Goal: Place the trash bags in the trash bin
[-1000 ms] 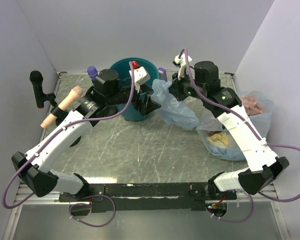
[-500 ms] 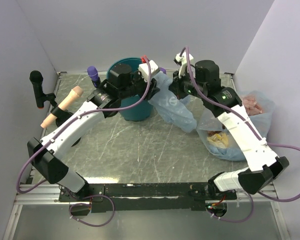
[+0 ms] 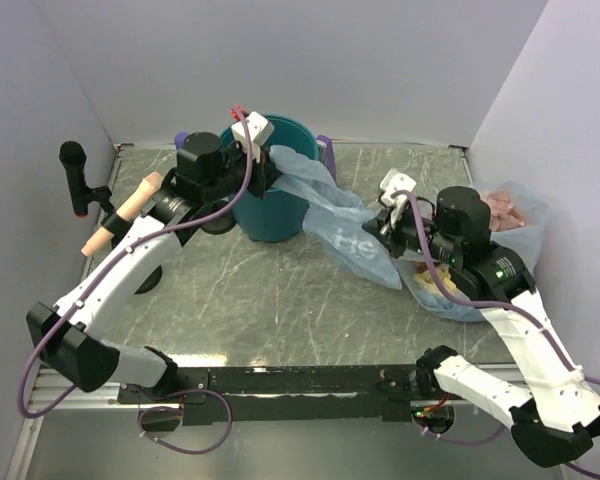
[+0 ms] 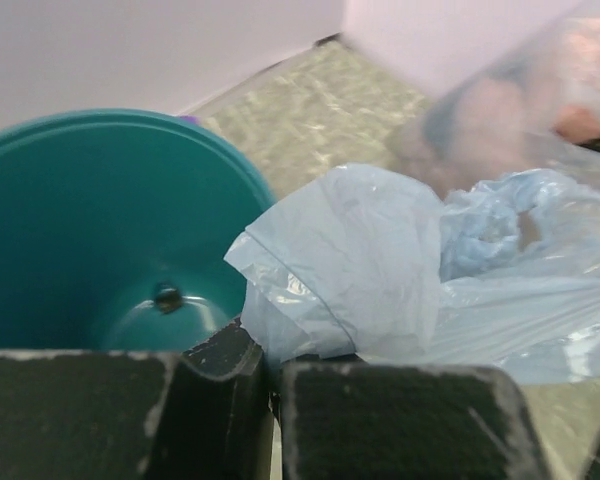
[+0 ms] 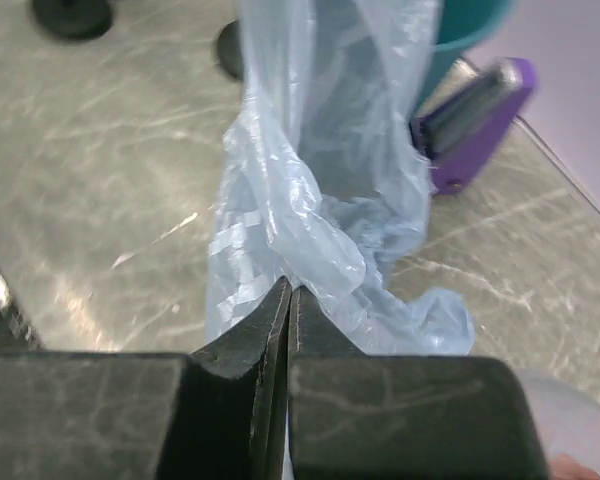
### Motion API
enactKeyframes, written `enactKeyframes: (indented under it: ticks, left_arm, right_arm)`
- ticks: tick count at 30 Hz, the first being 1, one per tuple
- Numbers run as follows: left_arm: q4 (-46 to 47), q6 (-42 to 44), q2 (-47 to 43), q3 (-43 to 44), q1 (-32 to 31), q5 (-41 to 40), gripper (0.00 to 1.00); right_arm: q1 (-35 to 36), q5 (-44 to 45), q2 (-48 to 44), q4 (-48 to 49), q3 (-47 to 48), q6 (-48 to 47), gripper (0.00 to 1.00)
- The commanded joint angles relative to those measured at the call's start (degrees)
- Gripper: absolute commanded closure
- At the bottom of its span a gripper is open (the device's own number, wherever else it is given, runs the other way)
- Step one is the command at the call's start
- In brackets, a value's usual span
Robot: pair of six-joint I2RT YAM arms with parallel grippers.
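Item: thin, crinkly, translucent pale-blue plastic bag (image 3: 330, 205), stretched in the air between the two grippers. Its upper end lies at the right rim of the round teal plastic bucket (image 3: 280, 215), and the rest slopes down outside the bucket to the right, over the mottled grey-green table (image 3: 260, 300). Markings: faint white print on the lower part of the bag, too blurred to read. No other readable writing or brand shows in any view. Left gripper (image 3: 263, 165): at the bucket's rim, fingers drawn together on a fold of the bag's upper edge, as the left wrist view shows. Right gripper (image 3: 385, 228): well to the right of the bucket, fingers pressed tight with the bag's lower end pinched at their tips. Nearby: flat purple object with a grey strip (image 5: 475, 115), standing on the table by the bucket's base. Right side: clear plastic bag stuffed with yellow and pink items (image 3: 510, 215), behind the right arm. Left side: black rounded-head object (image 3: 75, 170) and, near it, a peach-coloured cylindrical handle (image 3: 125, 215).
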Motion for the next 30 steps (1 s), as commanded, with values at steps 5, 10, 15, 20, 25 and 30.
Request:
enactKeyframes:
  ticks: [5, 10, 15, 20, 25, 30]
  left_arm:
    - [8.7, 2.1, -7.8, -9.4, 2.2, 8.4, 0.99]
    - [10.2, 8.7, -11.5, -13.7, 2.1, 10.7, 0.99]
    - [10.5, 8.9, -13.8, -14.9, 1.8, 10.9, 0.99]
    - [9.9, 7.9, -14.4, -14.3, 1.6, 8.7, 0.99]
    - [9.0, 7.2, -14.5, -13.8, 1.5, 9.0, 0.99]
    - [8.9, 6.5, -14.4, -13.5, 1.3, 8.2, 0.99]
  right_arm:
    - [-1.6, -5.8, 0.9, -18.6, 5.7, -5.0, 0.59]
    - [-15.7, -11.4, 9.3, -15.2, 11.0, 12.9, 0.22]
    - [-16.0, -20.7, 17.3, -12.4, 8.1, 21.5, 0.01]
    - [-15.2, -22.5, 22.3, -7.7, 4.2, 27.3, 0.01]
    - [-14.8, -21.8, 27.3, -4.0, 3.2, 28.2, 0.01]
    - [-13.3, -29.5, 34.9, 0.5, 5.1, 30.1, 0.01]
